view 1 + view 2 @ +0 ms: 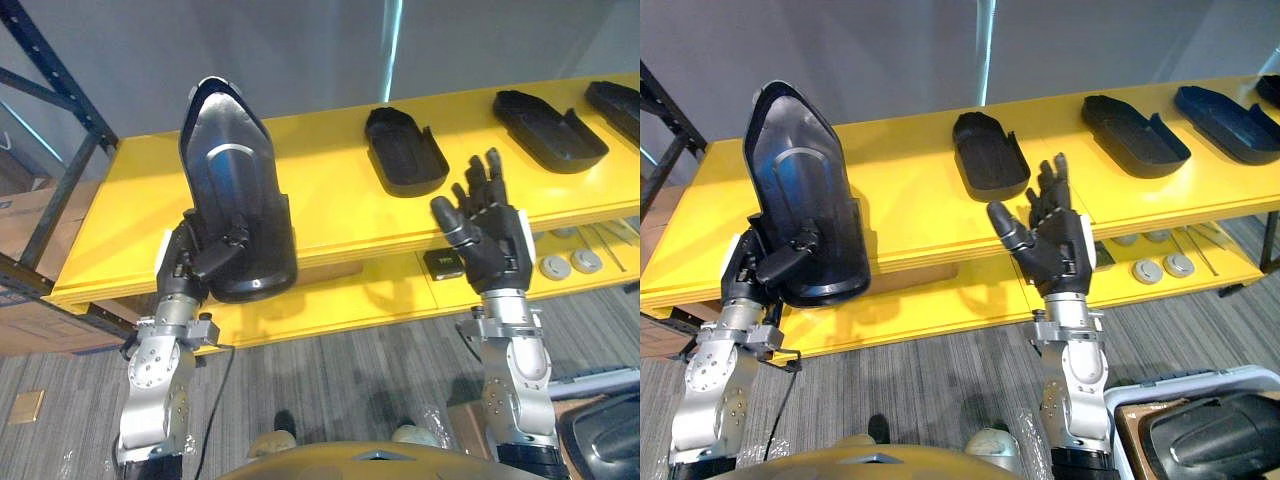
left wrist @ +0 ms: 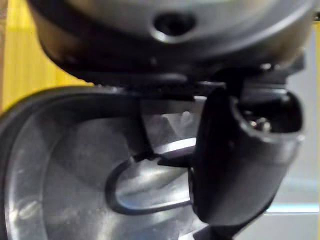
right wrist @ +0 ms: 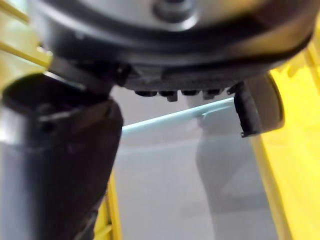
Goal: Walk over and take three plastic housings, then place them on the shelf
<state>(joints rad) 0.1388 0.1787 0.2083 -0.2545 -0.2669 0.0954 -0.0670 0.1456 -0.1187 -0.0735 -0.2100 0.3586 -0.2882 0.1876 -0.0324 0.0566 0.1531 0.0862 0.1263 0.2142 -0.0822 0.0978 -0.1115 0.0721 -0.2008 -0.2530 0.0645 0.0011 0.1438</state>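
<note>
The left hand [image 1: 205,255] is clamped on a black housing [image 1: 230,180]. Its thumb [image 2: 235,165] presses across the hollow inside, and the fingers sit behind the back wall. The part stands almost upright with its narrow end up. Its wide end hangs at the front edge of the yellow shelf [image 1: 320,215], over the bare left stretch of the top board. The right hand [image 1: 490,245] is empty, with fingers straight and spread apart, and it is raised just in front of the shelf edge. Further along the board lie the near housing [image 1: 405,150], the middle housing [image 1: 548,130] and the far housing [image 1: 620,105], all with the hollow side up.

The likely trouble is the grip. It sits low on a tall part, so most of the weight stands above the thumb. Tipping the part forward to lay it down could make it swing round that pinch and slip. Letting go before the wide end is well over the board would probably send it off the front edge to the floor. If the right hand moves forward carelessly, it may nudge the near housing.
</note>
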